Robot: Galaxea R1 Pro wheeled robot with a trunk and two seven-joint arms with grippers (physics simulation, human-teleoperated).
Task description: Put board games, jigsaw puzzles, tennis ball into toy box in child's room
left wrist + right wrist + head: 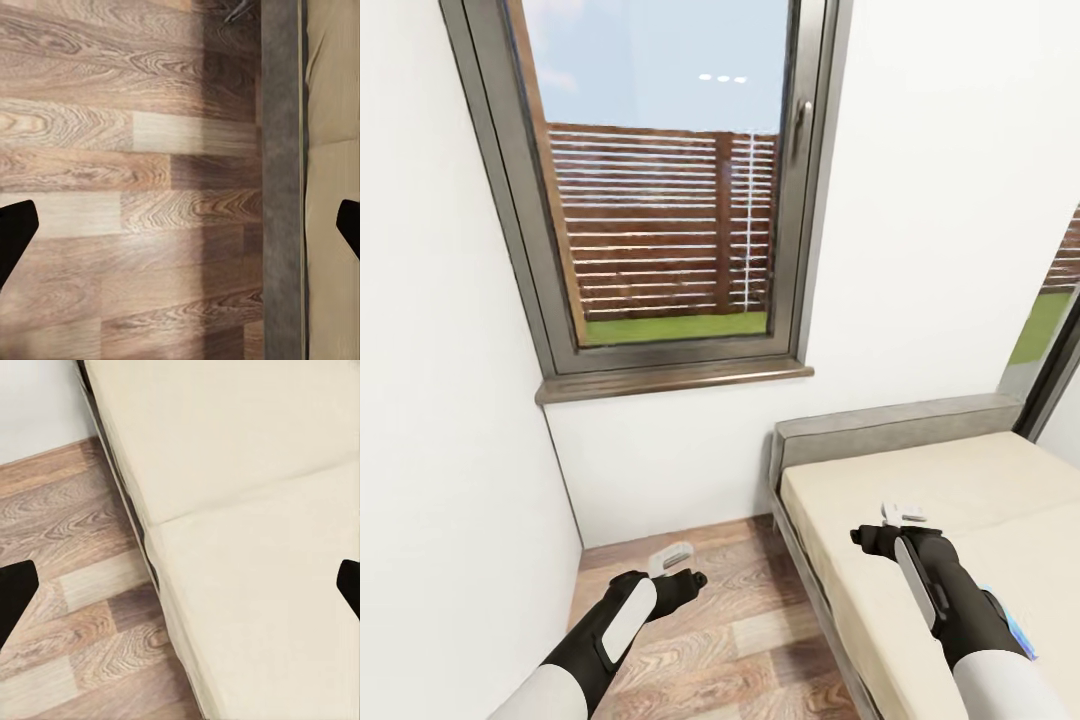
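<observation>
Beige mattress of the bed (920,500) lies under my right gripper (903,514); a blue board game (1015,635) peeks beside that forearm. Left gripper (672,556) hangs over the floor (740,640). Both spread, empty. Collecting looks barely begun.

Daylight is pouring in through the window (660,180) at my twelve o'clock, keeping the white walls (930,250) bright and even. A soft shadow is lying on the floor (112,150) beside the bed frame (279,187). Straight edges are bowing near the head view's borders; everything is rendering slightly soft.
</observation>
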